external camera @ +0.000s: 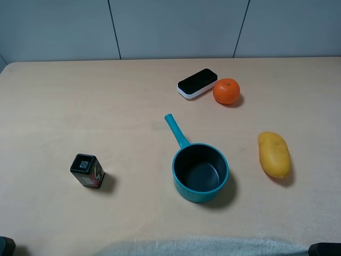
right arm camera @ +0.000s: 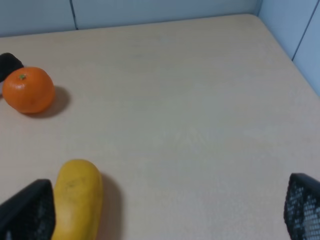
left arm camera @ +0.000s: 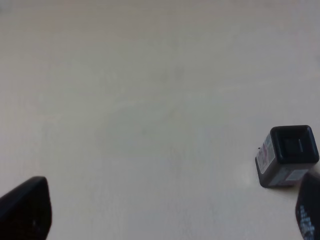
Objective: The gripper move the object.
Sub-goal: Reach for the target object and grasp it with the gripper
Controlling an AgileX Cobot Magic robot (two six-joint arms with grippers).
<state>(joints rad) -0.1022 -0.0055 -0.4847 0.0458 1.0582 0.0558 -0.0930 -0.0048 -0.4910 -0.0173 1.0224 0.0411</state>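
Lying free on the counter (external camera: 80,96), right of the pot (external camera: 200,172), the object (external camera: 274,154) awaits pickup; the right end effector (right arm camera: 162,212) hangs wide open and empty, off-centre from it, probably not yet aligned.

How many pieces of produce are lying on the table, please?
2: a round orange fruit at the far side, beside the black-and-white block, and a smooth yellow oblong one right of the teal saucepan. Nothing seems hidden.
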